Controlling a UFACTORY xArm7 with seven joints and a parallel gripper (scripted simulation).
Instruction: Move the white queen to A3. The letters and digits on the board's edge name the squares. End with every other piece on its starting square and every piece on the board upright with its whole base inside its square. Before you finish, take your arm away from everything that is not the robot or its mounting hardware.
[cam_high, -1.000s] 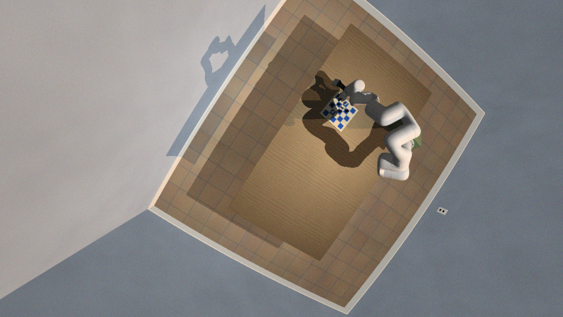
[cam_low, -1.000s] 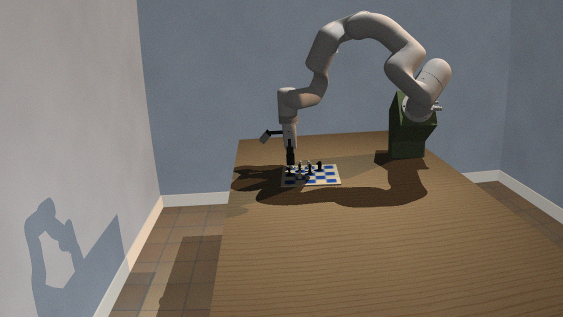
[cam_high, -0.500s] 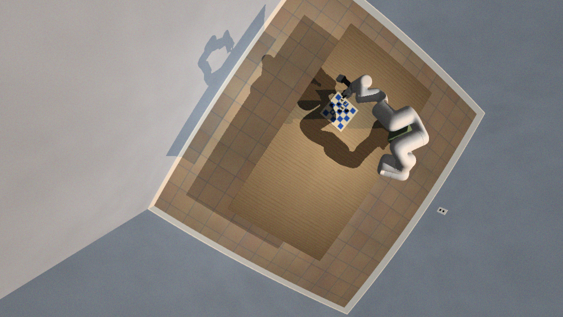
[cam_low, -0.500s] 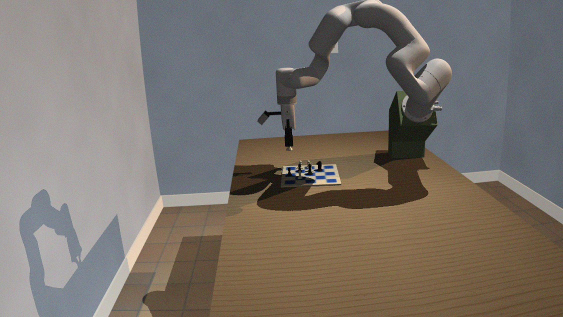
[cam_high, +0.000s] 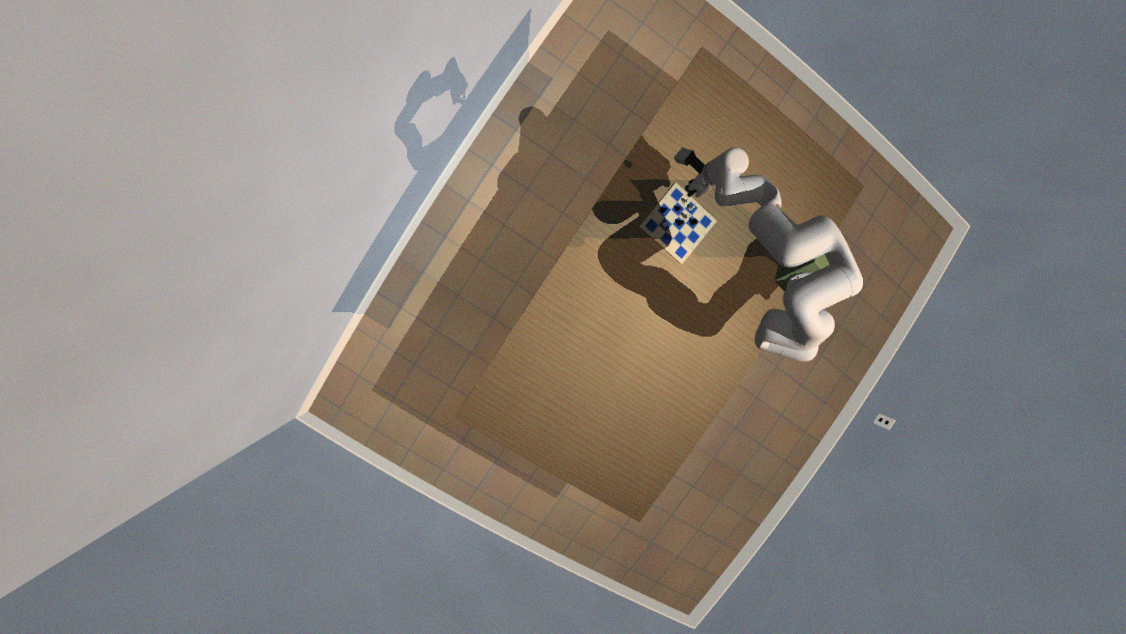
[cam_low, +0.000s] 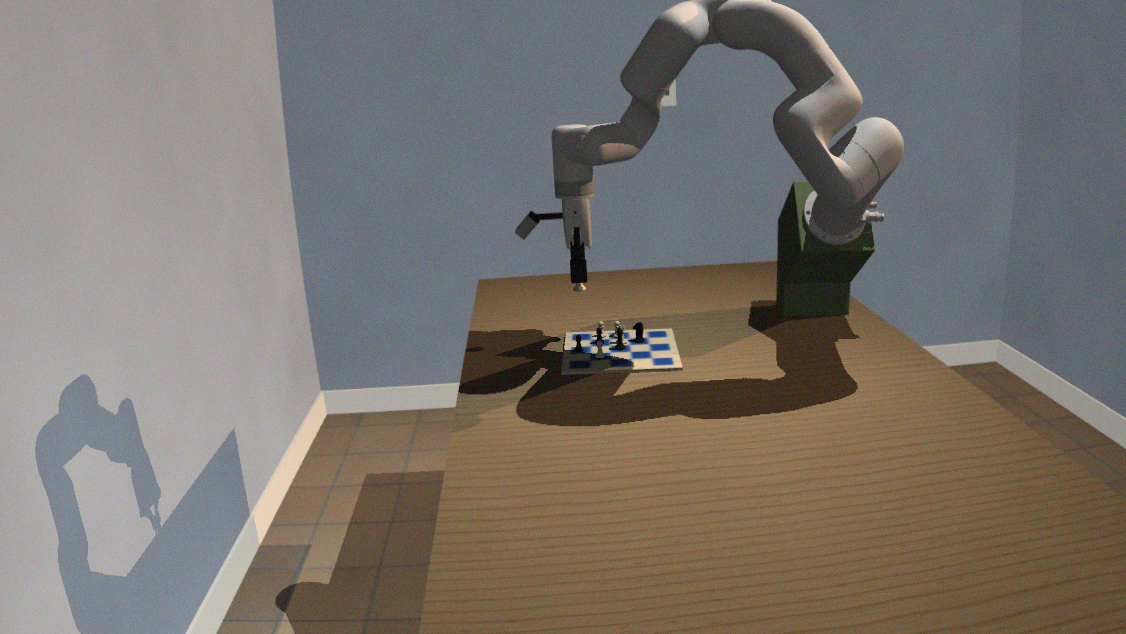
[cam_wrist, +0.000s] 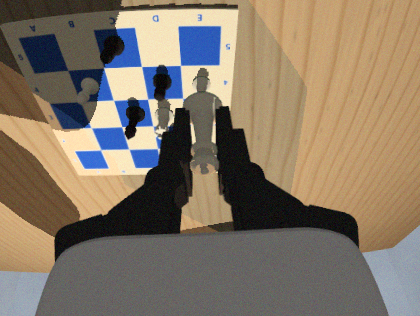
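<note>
The pincer (cam_low: 579, 277) grips the white queen (cam_wrist: 201, 122) high above the chessboard (cam_low: 665, 355) at mid-frame, dark pieces standing on the squares below.

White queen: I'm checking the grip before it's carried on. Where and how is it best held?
Around its slim upper body, from straight above. The white queen hangs upright, fingers clamped on opposite sides and its wide base free below for setting down.
</note>
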